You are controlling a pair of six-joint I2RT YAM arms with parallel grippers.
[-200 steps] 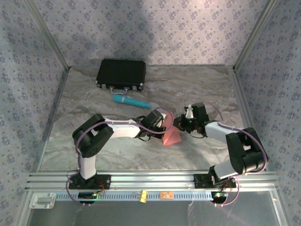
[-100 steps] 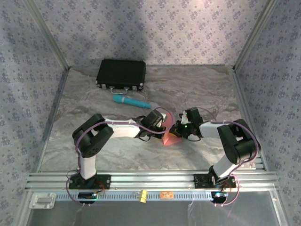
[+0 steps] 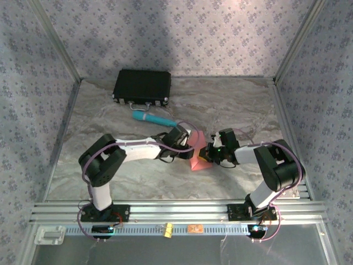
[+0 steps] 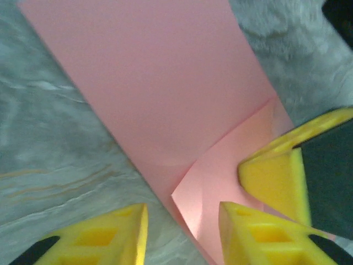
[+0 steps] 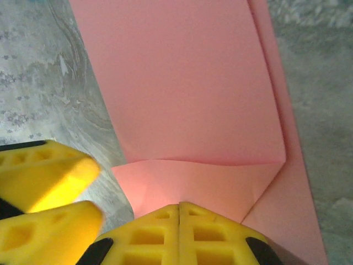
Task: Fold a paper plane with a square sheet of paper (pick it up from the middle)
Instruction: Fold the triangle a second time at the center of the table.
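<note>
Counted on the table (image 3: 237, 105): one square sheet of paper (image 3: 199, 162), one black case (image 3: 142, 85), one teal cylinder (image 3: 154, 118), two arms with one gripper apiece.

Sheet lying flat on the marbled top, a little right of centre and toward the near side, already folded into a smaller pink shape. From the left wrist, seen as a broad pink layer (image 4: 165, 83) with a creased corner flap turned over it. From the right wrist, seen as the same paper (image 5: 187, 83) with a straight fold edge running across.

Left gripper (image 3: 191, 148) at the sheet's left edge, yellow fingers (image 4: 259, 237) standing apart, a paper corner lying in the gap, nothing clamped. Right gripper (image 3: 211, 157) at the sheet's right edge, fingertips (image 5: 154, 234) pressed tight together and set at the folded flap, no paper visible between them. Both just beside each other over the sheet.

Case left of centre, close to the back wall. Cylinder lying just near of it, between case and left arm, apart from the paper. From above, much of the sheet covered by the two wrists.
</note>
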